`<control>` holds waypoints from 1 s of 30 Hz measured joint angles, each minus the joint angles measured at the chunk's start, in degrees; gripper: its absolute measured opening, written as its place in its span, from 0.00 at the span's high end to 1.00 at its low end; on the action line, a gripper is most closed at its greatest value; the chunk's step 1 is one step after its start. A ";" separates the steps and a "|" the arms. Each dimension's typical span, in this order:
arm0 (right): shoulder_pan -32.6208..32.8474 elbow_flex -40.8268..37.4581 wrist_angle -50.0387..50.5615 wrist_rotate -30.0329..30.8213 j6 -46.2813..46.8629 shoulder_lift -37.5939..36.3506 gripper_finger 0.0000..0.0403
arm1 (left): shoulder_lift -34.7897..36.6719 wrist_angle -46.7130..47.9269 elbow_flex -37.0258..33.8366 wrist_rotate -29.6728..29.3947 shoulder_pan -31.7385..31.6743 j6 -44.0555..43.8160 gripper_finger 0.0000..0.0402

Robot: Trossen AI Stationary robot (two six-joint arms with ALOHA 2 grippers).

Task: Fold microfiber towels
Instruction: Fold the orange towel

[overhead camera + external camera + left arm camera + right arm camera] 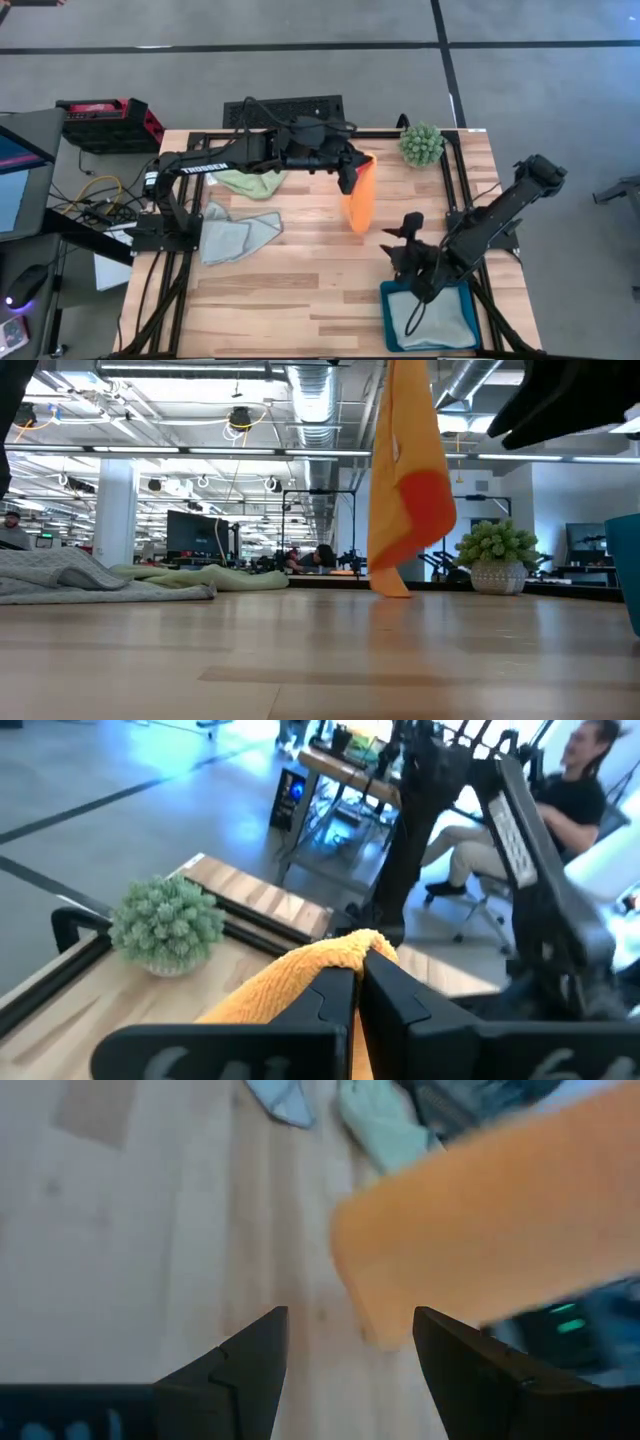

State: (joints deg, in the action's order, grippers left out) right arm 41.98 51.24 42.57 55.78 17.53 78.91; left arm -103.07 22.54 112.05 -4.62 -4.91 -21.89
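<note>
While the left gripper (pixel 354 172) is closed on the top edge of the orange towel (pixel 359 201), the cloth hangs down and its lower corner touches the tabletop (pixel 300 290) near the spiky plant (pixel 421 144). At the right gripper (pixel 403 240) the fingers are spread apart and empty, above the bare tabletop near the teal tray (pixel 388 318) with a pale towel (pixel 440 318). Beside the left arm lie the green towel (pixel 250 182) and the blue-grey towel (pixel 232 232), both crumpled.
</note>
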 joint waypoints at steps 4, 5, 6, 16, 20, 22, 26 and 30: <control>-0.07 0.00 -0.97 9.12 -3.02 5.13 0.41 | 0.00 -3.51 0.00 0.04 0.02 -1.47 1.00; -0.09 0.00 -1.24 11.87 -3.05 6.28 0.41 | 0.00 -3.69 0.00 0.05 0.02 -1.91 1.00; -0.08 0.00 -1.29 14.72 -2.90 7.30 0.41 | 0.00 -3.82 0.00 0.05 0.02 -2.41 1.00; -2.35 0.00 -1.51 22.13 -2.57 14.73 0.41 | 0.00 -6.29 0.00 0.29 0.02 -5.29 1.00; -3.58 0.00 -1.62 27.57 -2.57 18.11 0.41 | 0.00 -7.14 0.00 0.87 0.02 -6.39 1.00; -3.81 0.00 -1.86 31.33 -2.57 19.70 0.41 | 0.00 -6.79 0.00 0.87 0.02 -7.23 1.00; -4.71 0.00 -2.36 33.19 -2.57 20.82 0.41 | 0.00 -6.84 0.00 0.89 0.02 -7.87 1.00; -5.96 0.00 -2.55 33.40 -2.55 20.83 0.41 | 0.00 -6.83 0.00 0.87 0.02 -7.91 1.00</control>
State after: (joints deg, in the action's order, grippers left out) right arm 36.01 51.24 40.02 89.18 14.98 99.74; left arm -103.07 15.71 112.05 -3.75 -4.89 -29.80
